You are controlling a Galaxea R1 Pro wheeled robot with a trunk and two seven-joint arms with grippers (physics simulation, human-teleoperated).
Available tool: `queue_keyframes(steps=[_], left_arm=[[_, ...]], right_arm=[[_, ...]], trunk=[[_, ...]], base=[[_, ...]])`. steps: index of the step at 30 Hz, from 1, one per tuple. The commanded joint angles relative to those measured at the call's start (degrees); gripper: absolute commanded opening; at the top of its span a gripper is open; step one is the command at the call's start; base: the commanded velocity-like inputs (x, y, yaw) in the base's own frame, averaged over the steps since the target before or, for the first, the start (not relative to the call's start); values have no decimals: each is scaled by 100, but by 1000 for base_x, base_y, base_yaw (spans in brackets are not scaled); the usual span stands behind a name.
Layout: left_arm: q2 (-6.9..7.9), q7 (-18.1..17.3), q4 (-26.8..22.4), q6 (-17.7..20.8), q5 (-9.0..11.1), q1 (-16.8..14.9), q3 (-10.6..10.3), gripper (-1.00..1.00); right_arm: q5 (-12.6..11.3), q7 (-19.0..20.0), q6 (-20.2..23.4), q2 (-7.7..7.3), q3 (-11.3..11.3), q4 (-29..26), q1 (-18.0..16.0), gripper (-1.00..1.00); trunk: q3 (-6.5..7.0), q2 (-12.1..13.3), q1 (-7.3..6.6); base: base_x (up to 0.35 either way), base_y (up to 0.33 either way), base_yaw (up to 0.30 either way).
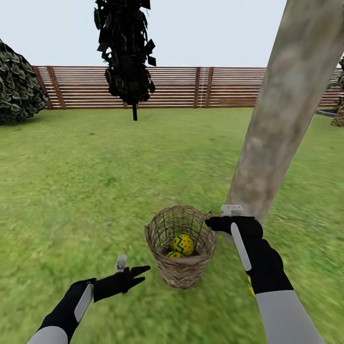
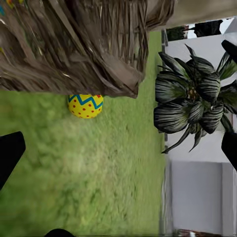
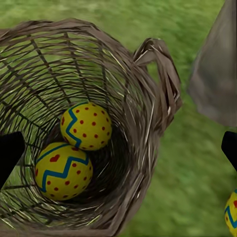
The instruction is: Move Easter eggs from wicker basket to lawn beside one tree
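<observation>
Yellow eggs, two of them, lie at the bottom of the basket (image 1: 180, 246): one egg (image 3: 85, 126) rests against the other egg (image 3: 62, 170). A third egg (image 2: 85, 105) sits on the lawn (image 1: 95, 191) beside the basket, near the tree (image 1: 282, 119). Right claw (image 1: 228, 216) hovers over the rim, spread and empty; left claw (image 1: 130, 271) hangs low beside the basket, also spread. Smooth, round shells will likely slip, so pinch across the widest middle. The open weave looks light and may tip if nudged.
</observation>
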Motion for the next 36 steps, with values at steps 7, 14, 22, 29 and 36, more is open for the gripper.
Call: queue_keyframes(steps=[7,14,22,29,36], left_arm=[[130,-3,-26,29,21,-2,20,100],[733,-22,-119,111,33,-3,944,100],[1101,-26,-719,862,42,-3,1167,100],[1127,-29,-1334,927,-22,-3,1528,100],[1460,-10,-1791,920,-22,21,1627,100]], right_arm=[[-33,-30,22,56,148,264,-5,100],[-39,-28,14,81,874,551,-5,100],[-50,-28,9,82,914,586,-5,100],[-50,-28,-25,85,915,789,-5,100],[-25,-28,-30,85,915,826,-5,100]], trunk=[[-5,-2,1],[-5,-2,1],[-5,-2,1],[-5,-2,1],[-5,-2,1]], base=[[97,159,-163],[2,4,-5],[0,0,0],[0,0,0],[79,68,0]])
